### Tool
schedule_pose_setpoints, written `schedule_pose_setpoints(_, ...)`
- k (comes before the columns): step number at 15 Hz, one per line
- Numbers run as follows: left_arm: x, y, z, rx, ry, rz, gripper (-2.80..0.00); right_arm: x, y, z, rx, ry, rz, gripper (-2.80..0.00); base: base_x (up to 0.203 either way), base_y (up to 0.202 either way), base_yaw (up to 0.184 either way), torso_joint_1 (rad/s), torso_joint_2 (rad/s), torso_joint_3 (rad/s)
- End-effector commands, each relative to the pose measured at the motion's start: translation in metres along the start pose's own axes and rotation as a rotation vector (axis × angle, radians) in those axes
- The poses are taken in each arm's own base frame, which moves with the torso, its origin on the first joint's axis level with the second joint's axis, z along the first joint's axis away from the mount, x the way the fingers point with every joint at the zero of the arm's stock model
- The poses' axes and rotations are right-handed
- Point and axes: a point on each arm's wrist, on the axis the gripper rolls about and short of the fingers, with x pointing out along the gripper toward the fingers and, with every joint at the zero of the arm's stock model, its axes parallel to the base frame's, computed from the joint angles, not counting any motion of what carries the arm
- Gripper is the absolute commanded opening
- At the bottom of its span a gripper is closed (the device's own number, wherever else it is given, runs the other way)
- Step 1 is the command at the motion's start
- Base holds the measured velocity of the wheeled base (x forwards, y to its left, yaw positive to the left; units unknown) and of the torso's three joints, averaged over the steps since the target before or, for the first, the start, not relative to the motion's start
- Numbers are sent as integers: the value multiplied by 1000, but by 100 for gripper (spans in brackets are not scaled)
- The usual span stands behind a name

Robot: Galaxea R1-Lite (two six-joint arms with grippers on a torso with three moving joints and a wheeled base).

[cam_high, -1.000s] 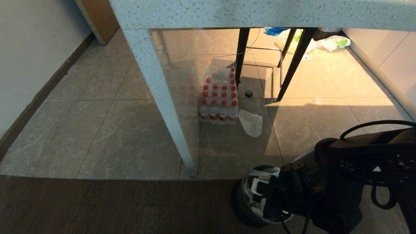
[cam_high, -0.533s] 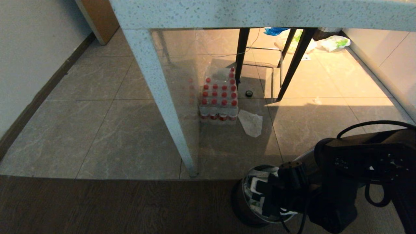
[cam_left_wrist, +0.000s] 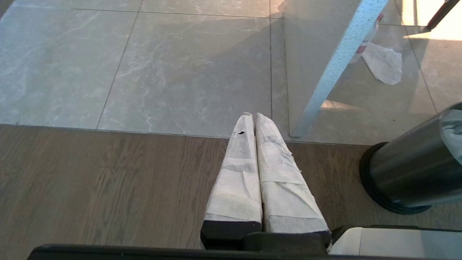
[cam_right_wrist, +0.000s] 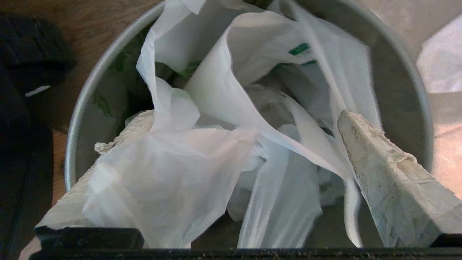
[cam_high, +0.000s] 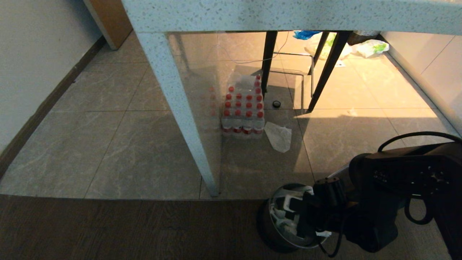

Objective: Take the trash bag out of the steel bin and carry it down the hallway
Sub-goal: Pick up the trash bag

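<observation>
right gripper (cam_right_wrist: 238, 122) is over the mouth of the steel bin (cam_right_wrist: 415, 90), pointing down into it. fingers (cam_right_wrist: 382, 169) spread wide, one on each side of the crumpled trash bag (cam_right_wrist: 223, 108). nothing pinched yet. one finger is mostly buried under a fold of the bag, the other stands clear just beside a loop of plastic near the bin wall. bag sits inside the bin, directly under and between the fingers, white film bunched up with bits of green print showing on the far side from the wrist.

head view: right gripper (cam_high: 294, 213) and its dark arm cover most of the steel bin (cam_high: 267, 231); bin stands on the wood-look floor (cam_high: 108, 231), just on the near side of the tile edge.

left gripper (cam_left_wrist: 252, 122) is parked low, well apart from the work, fingers (cam_left_wrist: 238, 173) pressed together and empty, tips over the seam between wood floor and tiles (cam_left_wrist: 162, 72). the steel bin (cam_left_wrist: 408, 173) is off to its side, near but not touching.

beyond the right gripper: speckled table leg (cam_high: 180, 115), a pack of red-capped bottles (cam_high: 243, 112), and a small flat white bag (cam_high: 278, 136) lying on the tiles beside the pack.
</observation>
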Motion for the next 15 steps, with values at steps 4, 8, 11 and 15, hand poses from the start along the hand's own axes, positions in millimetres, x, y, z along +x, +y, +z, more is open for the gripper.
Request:
schedule_pose_setpoints(4,0,0,0,-1,0,0,-280,13,1,-3,-3,-12,3,0,0,0,0,0,0,0)
schedule_pose_setpoints(8,0,0,0,-1,1,1,-280,16,0,-6,5,-20,7,0,0,0,0,0,0,0)
schedule_pose_setpoints(11,0,0,0,-1,1,0,-280,16,0,-7,1,-44,34,-280,0,0,0,0,0,0)
schedule_pose_setpoints(15,0,0,0,-1,1,0,-280,17,1,-7,2,-50,27,-280,0,0,0,0,0,0)
